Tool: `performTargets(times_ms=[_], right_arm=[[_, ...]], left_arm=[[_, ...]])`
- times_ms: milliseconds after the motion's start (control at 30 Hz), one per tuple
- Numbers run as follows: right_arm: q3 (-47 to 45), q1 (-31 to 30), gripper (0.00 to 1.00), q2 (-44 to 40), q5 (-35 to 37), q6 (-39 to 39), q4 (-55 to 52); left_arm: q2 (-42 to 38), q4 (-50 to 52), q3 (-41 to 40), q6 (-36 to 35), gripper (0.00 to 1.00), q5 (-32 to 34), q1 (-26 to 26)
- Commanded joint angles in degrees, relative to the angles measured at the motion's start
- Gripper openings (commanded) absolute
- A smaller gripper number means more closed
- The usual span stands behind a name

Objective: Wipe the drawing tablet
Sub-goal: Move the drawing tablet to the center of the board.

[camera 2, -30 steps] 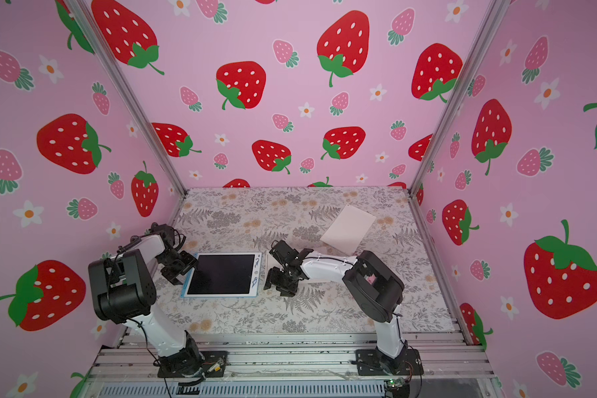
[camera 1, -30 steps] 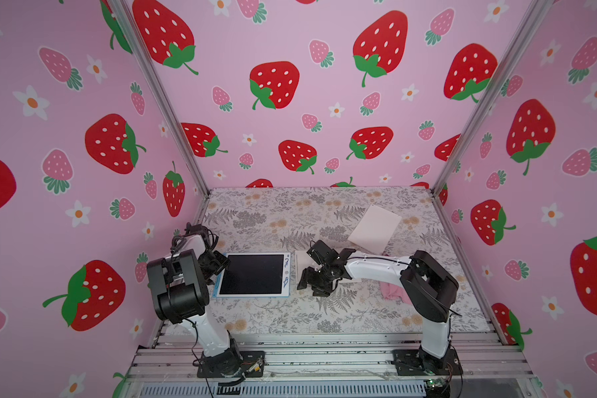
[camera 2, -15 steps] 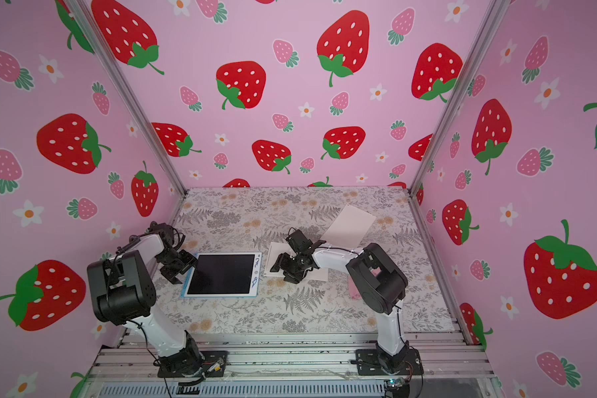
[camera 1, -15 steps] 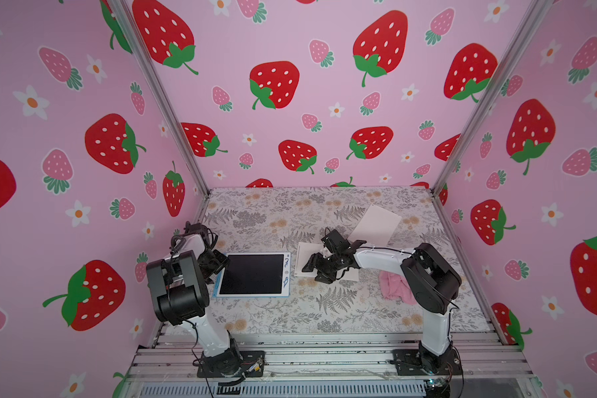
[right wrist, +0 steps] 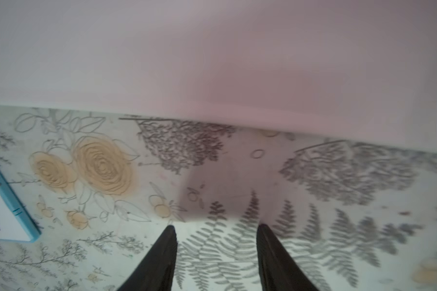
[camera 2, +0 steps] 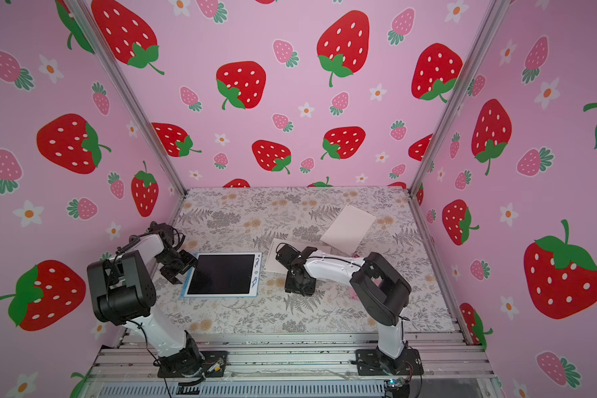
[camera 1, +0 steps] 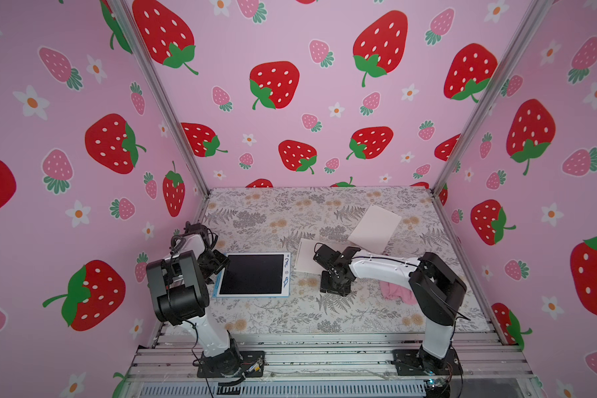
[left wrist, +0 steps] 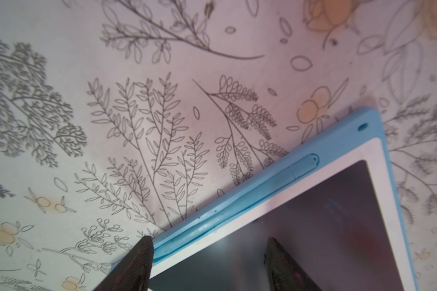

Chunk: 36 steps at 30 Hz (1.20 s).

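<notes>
Drawing tablet [camera 1: 252,274] unmoved | right fingers [right wrist: 159,259] retreated rightward, part-open, empty | left fingers [left wrist: 134,264] wide, astride edge

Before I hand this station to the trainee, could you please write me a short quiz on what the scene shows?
1. True or false: the pink cloth lies on the table, ungripped.
2. How many white paper sheets lie on the table?
3. The fingers of the left gripper straddle: A) the edge of the drawing tablet, B) a sheet, C) the cloth.
Key: 1 true; 2 two; 3 A.
</notes>
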<state>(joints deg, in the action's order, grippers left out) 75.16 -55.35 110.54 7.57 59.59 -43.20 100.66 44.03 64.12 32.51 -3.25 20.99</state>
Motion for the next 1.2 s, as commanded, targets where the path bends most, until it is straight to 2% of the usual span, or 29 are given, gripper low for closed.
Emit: performTargets(times_ms=[0, 100, 200, 300, 367, 500, 667, 867, 1000, 1167], right_arm=[[5.2, -1.6, 0.55, 6.1, 7.2, 2.6, -7.9], [6.1, -1.3, 0.59, 8.8, 9.5, 4.2, -7.3], [3.1, 0.8, 0.62, 8.6, 11.4, 3.9, -5.1], [-1.5, 3.8, 0.62, 6.5, 9.6, 0.5, 2.7], [-1.3, 4.9, 0.61, 7.0, 7.9, -2.5, 5.6], [4.1, 6.1, 0.61, 10.9, 6.0, -7.0, 6.1], [9.3, 9.2, 0.61, 15.0, 5.1, -8.1, 6.2], [19.8, 12.4, 0.61, 21.6, 3.5, -10.3, 4.8], [26.2, 14.5, 0.64, 25.5, -1.7, -12.3, 4.7], [25.5, 13.5, 0.7, 21.4, -7.6, -15.9, 7.9]], left_arm=[[0.2, 1.9, 2.4, -0.3, 0.7, 0.4, -0.2], [0.5, 1.9, 2.5, -0.3, 0.7, 0.3, -0.1], [0.3, 1.9, 2.5, -0.1, 0.7, 0.3, -0.2], [0.3, 2.0, 2.5, -0.1, 0.7, 0.3, -0.2], [0.5, 2.0, 2.6, -0.2, 0.7, 0.3, -0.2], [0.8, 2.0, 2.6, -0.2, 0.7, 0.6, -0.2], [0.7, 2.1, 2.6, -0.1, 0.7, 1.0, -0.2], [1.1, 1.8, 2.2, 0.2, 0.7, 0.8, -0.2], [1.7, 1.8, 3.0, -0.9, 0.7, 0.4, -0.2], [3.7, 2.5, 6.2, -4.2, 0.7, 0.2, -0.1]])
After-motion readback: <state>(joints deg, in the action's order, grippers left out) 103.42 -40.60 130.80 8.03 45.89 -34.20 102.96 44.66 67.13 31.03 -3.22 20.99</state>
